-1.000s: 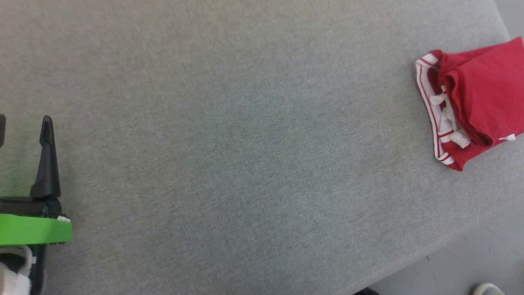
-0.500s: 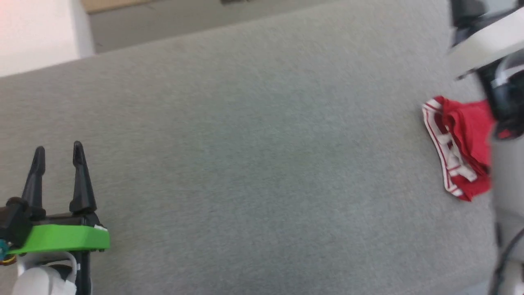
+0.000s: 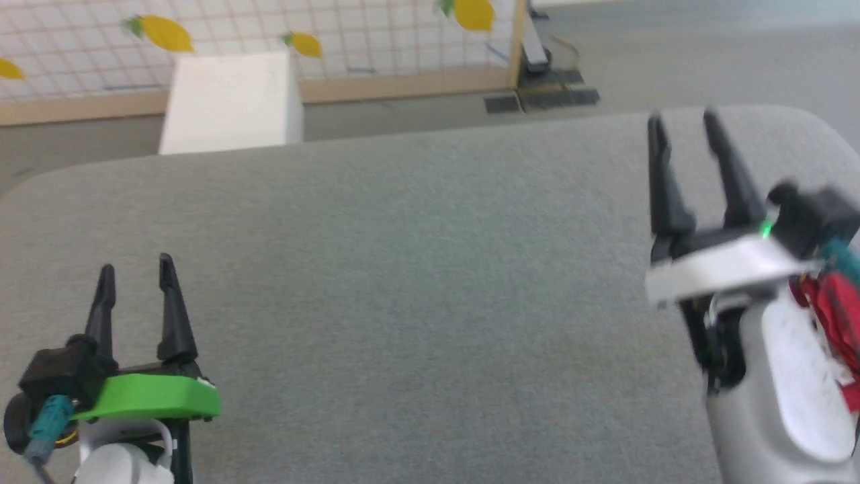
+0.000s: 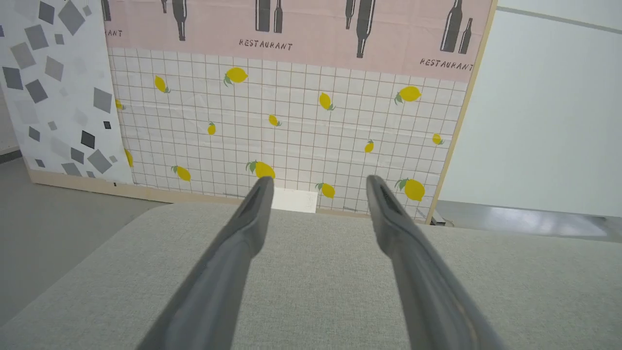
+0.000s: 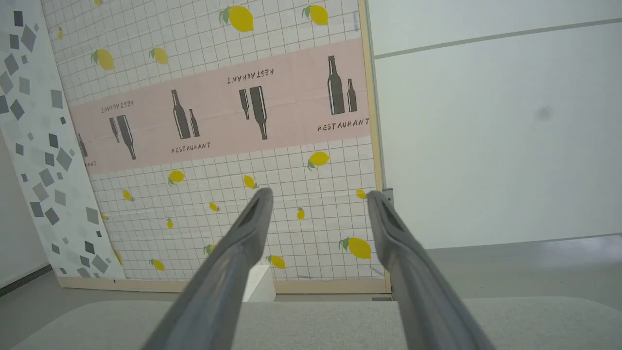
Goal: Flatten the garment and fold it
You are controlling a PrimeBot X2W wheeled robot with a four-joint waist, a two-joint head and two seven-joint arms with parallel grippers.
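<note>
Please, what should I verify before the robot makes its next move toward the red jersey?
1. left gripper open and empty: ok.
2. right gripper open and empty: ok.
3. garment fully in the head view: not ok, the right forearm hides most of it.
4. garment flattened: cannot tell.
5. left gripper apart from the garment: ok, it stands across the table.

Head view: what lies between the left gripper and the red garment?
In the head view, bare grey surface runs from the left gripper to the right gripper, whose pale forearm hides most of the garment.
</note>
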